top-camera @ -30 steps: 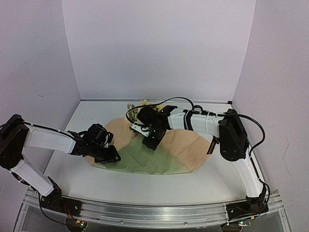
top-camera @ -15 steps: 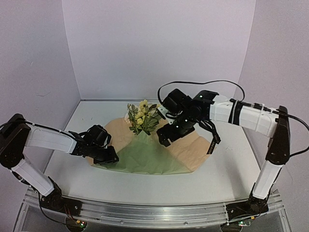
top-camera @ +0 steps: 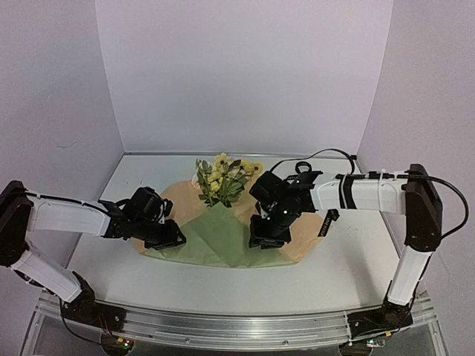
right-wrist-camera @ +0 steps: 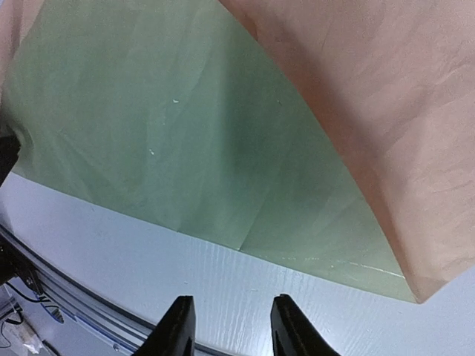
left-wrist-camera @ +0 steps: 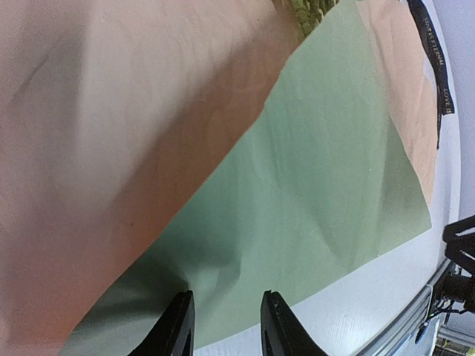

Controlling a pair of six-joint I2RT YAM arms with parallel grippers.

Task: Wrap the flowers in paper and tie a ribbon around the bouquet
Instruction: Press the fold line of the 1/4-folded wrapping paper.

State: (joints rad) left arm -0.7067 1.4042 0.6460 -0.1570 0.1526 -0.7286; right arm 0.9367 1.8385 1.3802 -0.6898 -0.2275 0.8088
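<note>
While it hangs over the paper [left-wrist-camera: 334,185], left pincer [left-wrist-camera: 226,297]: half-spread, empty, at its near-left corner.
Right pincer [right-wrist-camera: 231,300]: half-spread, empty, above its near edge.
Flowers [top-camera: 221,178]: paper's far end.

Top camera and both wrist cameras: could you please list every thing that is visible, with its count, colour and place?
flowers: one bunch, pale yellow with green leaves, far end of the paper
paper: one sheet, olive green and tan, middle of the table
ribbon: one, black with pale lettering, on the paper's right part
table: one, white, under everything
left gripper: one, black, jaws apart, paper's near left corner
right gripper: one, black, jaws apart, above the paper's near edge
</note>
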